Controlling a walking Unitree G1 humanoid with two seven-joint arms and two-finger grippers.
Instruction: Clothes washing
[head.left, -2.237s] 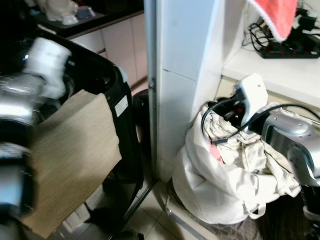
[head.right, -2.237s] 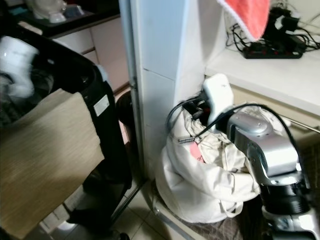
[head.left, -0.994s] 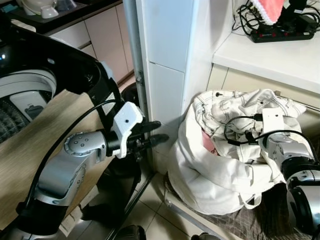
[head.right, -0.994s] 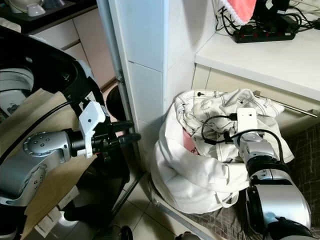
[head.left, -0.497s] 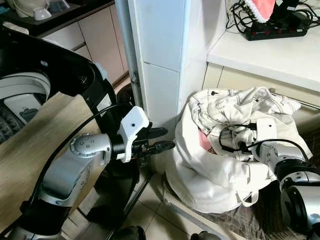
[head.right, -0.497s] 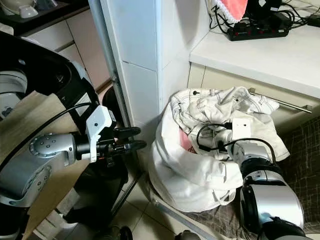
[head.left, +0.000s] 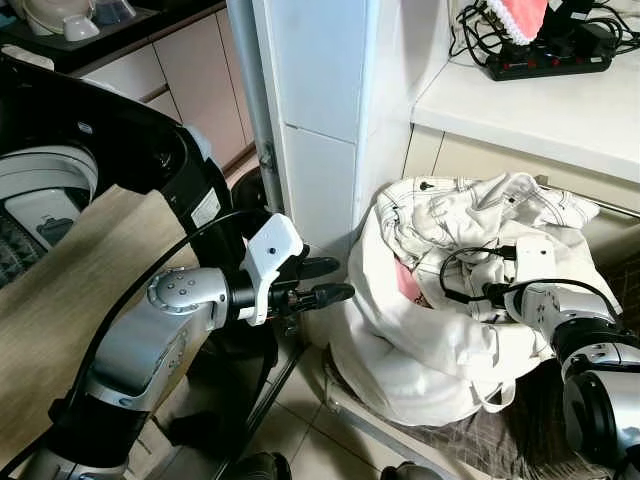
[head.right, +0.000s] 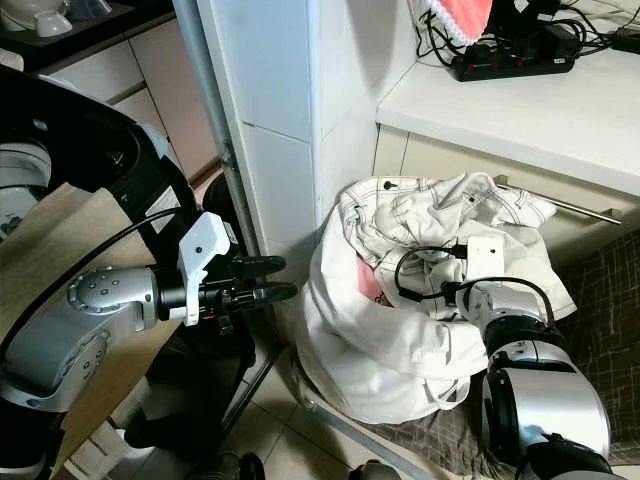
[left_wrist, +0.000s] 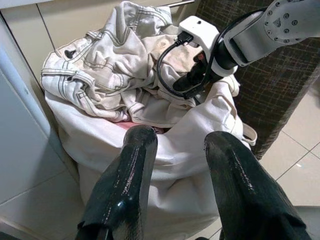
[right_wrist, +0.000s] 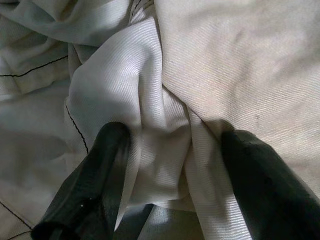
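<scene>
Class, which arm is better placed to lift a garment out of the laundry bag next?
The right: its claw is open astride a fold of white garment inside the laundry bag. The left claw hovers open beside the bag.

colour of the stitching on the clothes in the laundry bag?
Dark stitching on off-white clothes in the laundry bag; clearest in left wrist view.

Matt off-white cloth laundry bag holds ribbed cream clothes; glossy black plastic washer.

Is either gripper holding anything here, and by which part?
The left gripper is open beside the laundry bag, holding nothing. The right gripper straddles a fold of the white garment in the bag, fingers apart, not yet clamped.
</scene>
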